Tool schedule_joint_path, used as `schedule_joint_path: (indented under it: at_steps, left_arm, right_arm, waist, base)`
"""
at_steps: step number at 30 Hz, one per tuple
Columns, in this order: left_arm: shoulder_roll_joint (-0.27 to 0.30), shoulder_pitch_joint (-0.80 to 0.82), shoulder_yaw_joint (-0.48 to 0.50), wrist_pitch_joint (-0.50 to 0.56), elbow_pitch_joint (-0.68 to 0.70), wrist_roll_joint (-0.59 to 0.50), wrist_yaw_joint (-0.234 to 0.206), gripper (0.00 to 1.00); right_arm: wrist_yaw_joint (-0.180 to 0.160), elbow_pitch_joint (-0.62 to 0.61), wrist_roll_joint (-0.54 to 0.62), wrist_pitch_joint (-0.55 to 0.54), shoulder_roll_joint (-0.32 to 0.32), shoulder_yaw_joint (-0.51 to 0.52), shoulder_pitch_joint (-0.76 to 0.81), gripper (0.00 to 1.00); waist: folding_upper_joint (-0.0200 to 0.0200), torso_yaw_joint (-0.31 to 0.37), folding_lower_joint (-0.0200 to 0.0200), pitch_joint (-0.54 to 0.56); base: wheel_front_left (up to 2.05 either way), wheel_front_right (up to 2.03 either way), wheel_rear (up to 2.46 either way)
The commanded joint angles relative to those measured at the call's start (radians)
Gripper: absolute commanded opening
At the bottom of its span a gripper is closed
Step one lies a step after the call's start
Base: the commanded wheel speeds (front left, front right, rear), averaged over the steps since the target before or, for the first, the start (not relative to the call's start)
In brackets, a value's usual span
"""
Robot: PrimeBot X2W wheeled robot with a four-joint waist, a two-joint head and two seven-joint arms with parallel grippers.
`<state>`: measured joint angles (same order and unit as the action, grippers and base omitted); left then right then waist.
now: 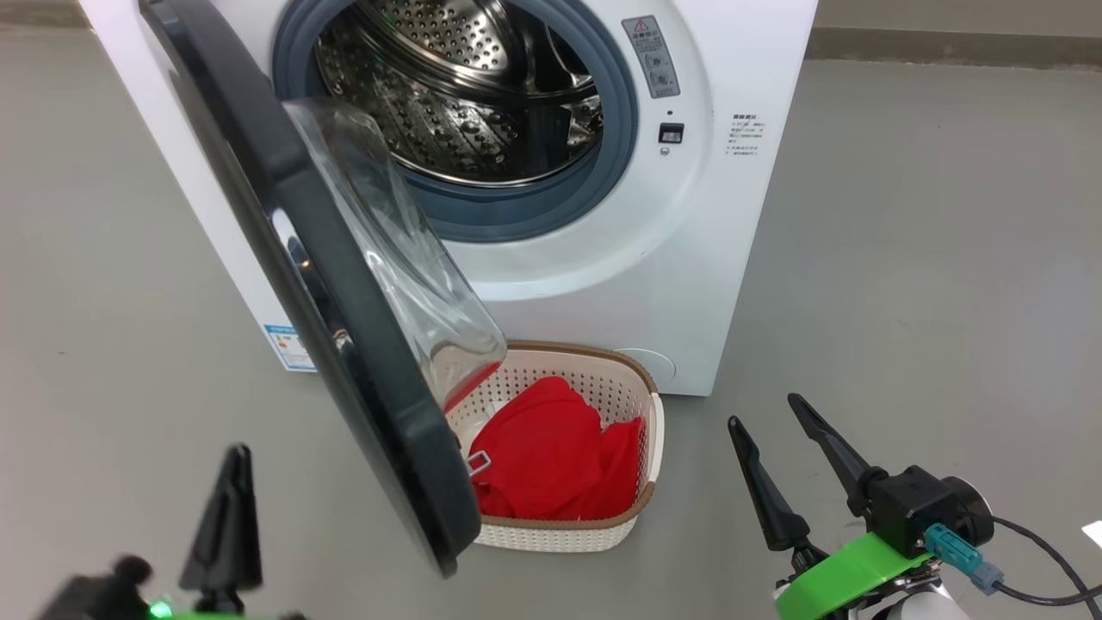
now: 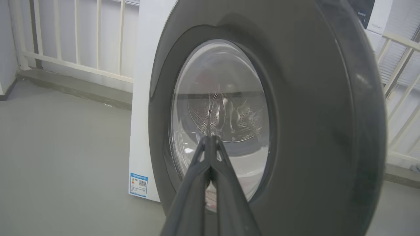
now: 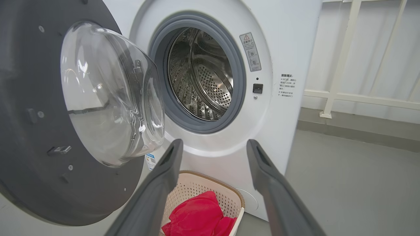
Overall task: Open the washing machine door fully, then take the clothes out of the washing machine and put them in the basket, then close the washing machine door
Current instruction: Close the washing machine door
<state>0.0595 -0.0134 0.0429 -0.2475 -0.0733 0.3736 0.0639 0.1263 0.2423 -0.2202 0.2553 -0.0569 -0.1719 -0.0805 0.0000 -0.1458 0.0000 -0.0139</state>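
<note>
Head view: big white front-loading washing machine (image 1: 603, 284), round black-rimmed glass-bowl door (image 1: 353, 362) swung out, bright red clothes (image 1: 542, 456) lying in small cream perforated basket (image 1: 560, 534) on grey floor (image 1: 904, 301) under door's lower edge; left pincer (image 1: 238, 452) pressed together, empty, right pincer (image 1: 764, 410) parted, empty. Left wrist view: fingers (image 2: 193, 183) pinched tip to tip, aimed at door's outer glass, contact unclear. Right wrist view: fingers spread wide on nothing, steel drum (image 3: 203, 75) ahead.

We see a white washing machine (image 1: 689, 258) with a grey-blue ring (image 1: 618, 129) and a hole-dotted steel drum (image 1: 448, 129), its door (image 1: 374, 387) glossy black around clear glass, and red clothes (image 1: 542, 448) in a cream, perforated, brown-rimmed basket (image 1: 560, 536) on a grey floor (image 1: 904, 258).
</note>
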Motion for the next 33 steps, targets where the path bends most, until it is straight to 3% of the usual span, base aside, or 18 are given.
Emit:
schedule_joint_path:
  at_steps: [1, 2, 4, 8, 11, 16, 20, 26, 33]
  left_arm:
    - [0.005, 0.070, 0.050, 0.005, 0.029, 0.056, 0.015, 0.00]
    - [0.005, 0.070, 0.050, 0.005, 0.029, 0.056, 0.015, 0.00]
    - [0.001, 0.102, 0.072, 0.033, 0.043, 0.156, 0.026, 0.00]
    - [-0.006, 0.161, 0.126, 0.119, 0.086, 0.428, 0.033, 0.00]
    - [-0.008, 0.196, 0.152, 0.209, 0.120, 0.646, 0.006, 0.00]
    - [-0.009, 0.227, 0.176, 0.359, 0.190, 0.961, -0.086, 0.00]
    - [-0.009, 0.240, 0.194, 0.434, 0.246, 1.175, -0.201, 0.00]
    - [-0.009, 0.242, 0.180, 0.494, 0.315, 1.294, -0.330, 0.00]
    - [0.011, 0.239, 0.137, 0.515, 0.339, 1.263, -0.386, 0.00]
  right_arm:
    - [0.004, -0.025, -0.006, 0.006, 0.002, -0.020, -0.013, 1.00]
    - [0.004, -0.025, -0.006, 0.006, 0.002, -0.020, -0.013, 1.00]
    - [0.004, -0.025, -0.006, 0.006, 0.002, -0.019, -0.016, 1.00]
    - [0.004, -0.024, -0.006, 0.006, 0.003, -0.017, -0.019, 1.00]
    - [0.004, -0.023, -0.006, 0.006, 0.003, -0.016, -0.019, 1.00]
    - [0.004, -0.021, -0.007, 0.006, 0.003, -0.018, -0.023, 1.00]
    - [0.004, -0.021, -0.007, 0.006, 0.002, -0.017, -0.026, 1.00]
    - [0.004, -0.021, -0.007, 0.006, 0.001, -0.018, -0.031, 1.00]
    - [0.004, -0.023, -0.008, 0.006, 0.000, -0.022, -0.038, 1.00]
  waist:
    - [0.0000, 0.000, 0.0000, -0.002]
    - [0.0000, 0.000, 0.0000, -0.002]
    - [0.0000, 0.001, 0.0000, -0.004]
    - [0.0000, 0.004, 0.0000, -0.003]
    - [0.0000, 0.006, 0.0000, -0.004]
    - [0.0000, 0.014, 0.0000, -0.008]
    - [0.0000, 0.018, 0.0000, -0.012]
    - [0.0000, 0.026, 0.0000, -0.018]
    - [0.0000, 0.046, 0.0000, -0.027]
  base:
    - [0.00, 0.00, 0.00]
    - [0.00, 0.00, 0.00]
    - [0.00, 0.00, 0.00]
    - [0.00, 0.00, 0.00]
    - [0.00, 0.00, 0.00]
    - [0.00, 0.00, 0.00]
    - [0.00, 0.00, 0.00]
    - [0.00, 0.00, 0.00]
    - [0.00, 0.00, 0.00]
